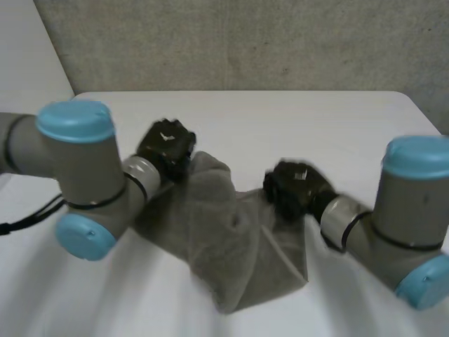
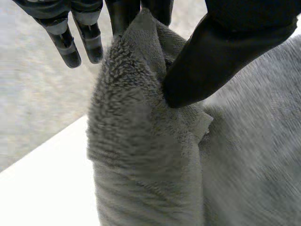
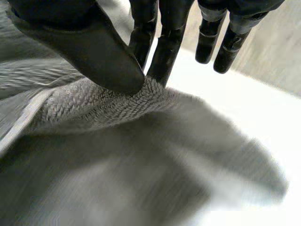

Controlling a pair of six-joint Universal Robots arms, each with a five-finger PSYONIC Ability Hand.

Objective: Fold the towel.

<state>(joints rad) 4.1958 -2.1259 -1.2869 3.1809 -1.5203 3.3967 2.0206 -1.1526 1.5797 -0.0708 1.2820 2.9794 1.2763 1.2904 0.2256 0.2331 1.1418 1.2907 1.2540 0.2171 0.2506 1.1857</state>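
A rumpled grey terry towel (image 1: 228,242) lies on the white table (image 1: 316,123) between both arms. The left hand (image 1: 166,146) pinches its raised far edge between thumb and fingers. The right hand (image 1: 293,186) pinches that edge likewise.

White table (image 1: 316,126) w/ rounded far corners; grey speckled wall (image 1: 245,42) behind (white panel (image 1: 24,56) beside it).

Rumpled towel (image 1: 224,242), left robot hand (image 1: 167,147), right robot hand (image 1: 295,186), white table (image 1: 316,119)

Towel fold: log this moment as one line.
left hand: pinching towel edge | right hand: pinching towel edge | towel: bunched, held up between hands, lower part on table
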